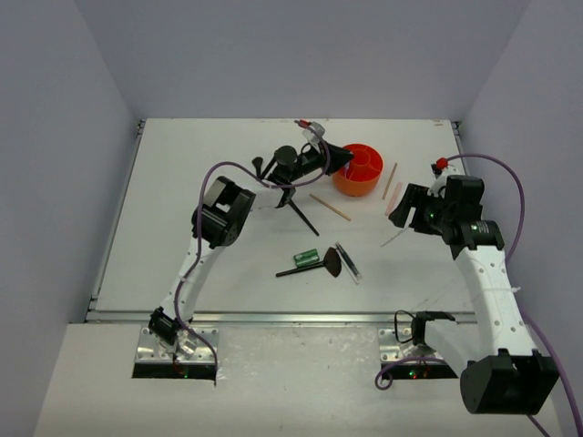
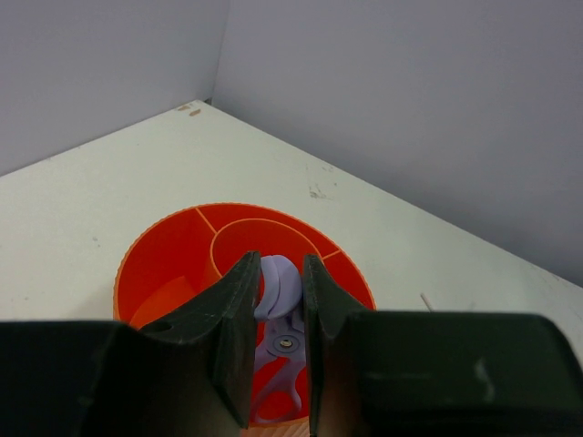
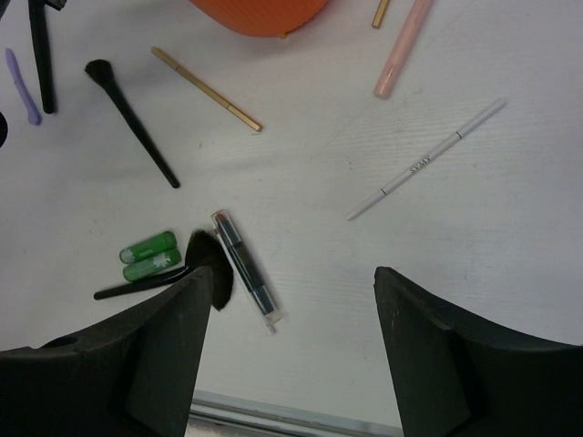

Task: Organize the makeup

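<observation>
My left gripper [image 1: 339, 157] hangs over the round orange compartmented cup [image 1: 358, 168] and is shut on a lilac scissor-handled tool [image 2: 278, 291], held over the cup's left compartment. My right gripper [image 3: 291, 273] is open and empty above the table at the right [image 1: 407, 211]. On the table lie a black brush [image 3: 132, 123], a tan stick [image 3: 207, 88], a pink stick [image 3: 401, 50], a white pencil [image 3: 425, 161], a green tube [image 3: 150, 256], a black fan brush [image 3: 205, 269], a dark stick in a clear case [image 3: 244, 269] and a lilac tool [image 3: 22, 86].
A second tan stick [image 1: 390, 180] lies right of the cup beside the pink stick [image 1: 394, 198]. Another black brush [image 3: 38, 55] lies at the far left of the right wrist view. The table's metal front edge [image 1: 291, 317] runs near the arm bases. Grey walls enclose the table.
</observation>
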Tool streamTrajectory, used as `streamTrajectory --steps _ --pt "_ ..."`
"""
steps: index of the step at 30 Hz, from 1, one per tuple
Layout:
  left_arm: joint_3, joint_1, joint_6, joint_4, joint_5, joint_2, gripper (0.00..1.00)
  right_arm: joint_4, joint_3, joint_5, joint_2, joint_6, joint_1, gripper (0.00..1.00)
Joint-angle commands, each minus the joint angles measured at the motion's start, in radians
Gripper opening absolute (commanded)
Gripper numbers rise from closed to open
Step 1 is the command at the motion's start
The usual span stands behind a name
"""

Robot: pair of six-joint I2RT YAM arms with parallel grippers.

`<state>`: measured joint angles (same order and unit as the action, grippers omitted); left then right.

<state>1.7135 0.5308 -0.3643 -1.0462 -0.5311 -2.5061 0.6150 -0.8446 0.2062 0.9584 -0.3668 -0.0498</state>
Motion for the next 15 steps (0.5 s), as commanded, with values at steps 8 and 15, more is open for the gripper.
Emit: streamTrajectory --steps 8,15 --pt "-0.004 0.006 0.018 -0.04 0.001 0.06 0.52 -0.021 0.002 -0.004 -0.012 0.006 0.002 0.74" --pt "-0.001 0.006 0.039 -0.034 0.06 0.069 0.65 -0.031 -0.022 0.018 0.017 0.011 0.002 0.74"
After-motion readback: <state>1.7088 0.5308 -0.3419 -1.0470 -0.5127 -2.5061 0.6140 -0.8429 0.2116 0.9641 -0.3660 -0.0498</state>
